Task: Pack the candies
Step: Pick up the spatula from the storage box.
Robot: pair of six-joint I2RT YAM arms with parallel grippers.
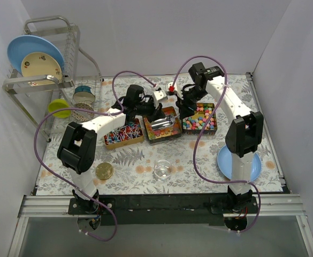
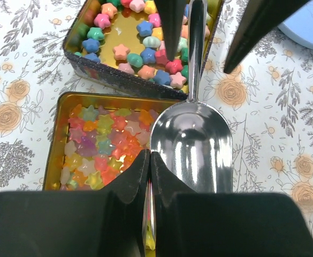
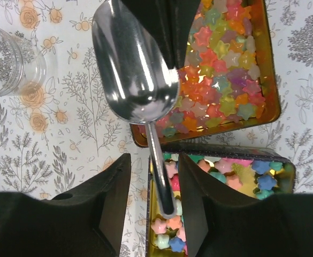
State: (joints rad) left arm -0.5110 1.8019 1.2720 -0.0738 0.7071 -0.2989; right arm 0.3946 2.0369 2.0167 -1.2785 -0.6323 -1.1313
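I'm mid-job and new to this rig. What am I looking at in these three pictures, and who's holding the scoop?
Two robot arms are bolted at the table's near edge. The wide picture looks down from above and behind them; the other two come from cameras on the wrists. Three tins hold candies: wrapped ones, glossy gummies, pastel stars. Nearer the arms lie a glass jar, a gold lid and a blue plate. The left hand is shut, apparently pinching the metal scoop by its bowl rim over the gummies. The right hand is open, fingers either side of the handle.
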